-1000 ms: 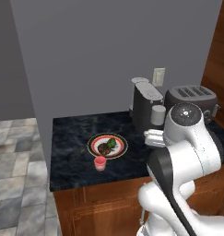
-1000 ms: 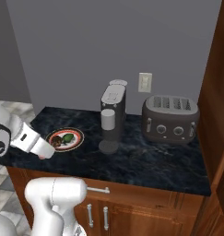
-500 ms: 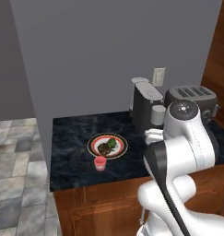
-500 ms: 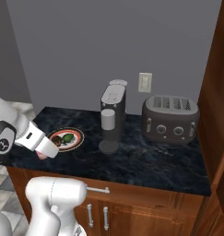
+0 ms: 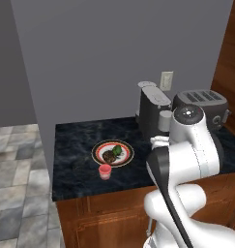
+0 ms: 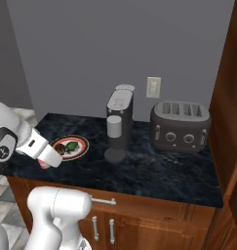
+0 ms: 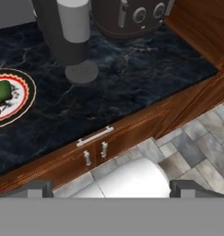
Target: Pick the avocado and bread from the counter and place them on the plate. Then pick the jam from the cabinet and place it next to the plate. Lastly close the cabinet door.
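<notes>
The round white plate with its red-orange and black rim ring [image 5: 112, 153] sits on the black marble-look counter with pale veins [image 5: 75, 140], near the front left, and it already carries 2 items: the small dark-green roundish avocado [image 5: 118, 150] toward the right of the plate and a dark brown lump beside it, which I take to be the bread [image 5: 108, 156]. A small jar with a pink-red top and a lighter lower part, most likely the jam, stands upright on the counter just beside the plate's front edge. Judging by this layout, the first 2 parts of the task look finished and the step in hand is the last one, closing the tall reddish-brown wooden cabinet door. The 2-finger dark-tipped pincer [image 7: 111, 188] stands wide open and holds nothing; in the hand view it looks down over the counter's front edge, the brown base cabinets and the grey tiled floor [image 7: 201, 143]. Reddish-brown wood that should belong to the tall cabinet [image 6: 229, 117] rises at the right edge of the right base view, well apart from the plate; I cannot tell from here how far the door stands open. The next move calls for swinging the arm right toward that panel, or driving the base that way, and pushing it flat. The door's long axis would be vertical, like its bar handle; the jar's axis is also upright.
</notes>
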### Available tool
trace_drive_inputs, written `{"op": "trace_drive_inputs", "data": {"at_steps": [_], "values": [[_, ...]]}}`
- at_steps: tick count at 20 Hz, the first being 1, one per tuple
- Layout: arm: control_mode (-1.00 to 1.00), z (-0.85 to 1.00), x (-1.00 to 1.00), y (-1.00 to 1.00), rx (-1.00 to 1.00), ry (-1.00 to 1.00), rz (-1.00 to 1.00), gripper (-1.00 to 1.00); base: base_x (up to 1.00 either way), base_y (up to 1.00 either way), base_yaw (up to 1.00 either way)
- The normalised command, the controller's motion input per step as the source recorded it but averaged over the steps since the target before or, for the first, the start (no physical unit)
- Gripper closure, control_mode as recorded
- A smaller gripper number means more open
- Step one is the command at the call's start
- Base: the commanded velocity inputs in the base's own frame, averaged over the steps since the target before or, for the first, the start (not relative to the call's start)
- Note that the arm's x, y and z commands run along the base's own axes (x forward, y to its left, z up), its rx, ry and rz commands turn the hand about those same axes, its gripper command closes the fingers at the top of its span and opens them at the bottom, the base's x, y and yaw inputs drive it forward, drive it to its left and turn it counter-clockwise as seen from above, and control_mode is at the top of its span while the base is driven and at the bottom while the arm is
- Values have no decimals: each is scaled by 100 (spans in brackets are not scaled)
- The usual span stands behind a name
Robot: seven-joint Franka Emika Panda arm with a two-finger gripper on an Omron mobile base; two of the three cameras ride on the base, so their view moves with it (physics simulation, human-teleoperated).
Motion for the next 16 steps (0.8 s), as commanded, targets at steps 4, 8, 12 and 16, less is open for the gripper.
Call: {"op": "trace_drive_inputs", "data": {"at_steps": [4,8,12,16], "values": [[100,-3,0,0,0,-1,0,-100,-8,0,0],[100,0,0,0,0,0,0,-100,-51,0,0],[100,0,0,0,0,0,0,-100,-63,0,0],[100,0,0,0,0,0,0,-100,-61,-3,0]]}}
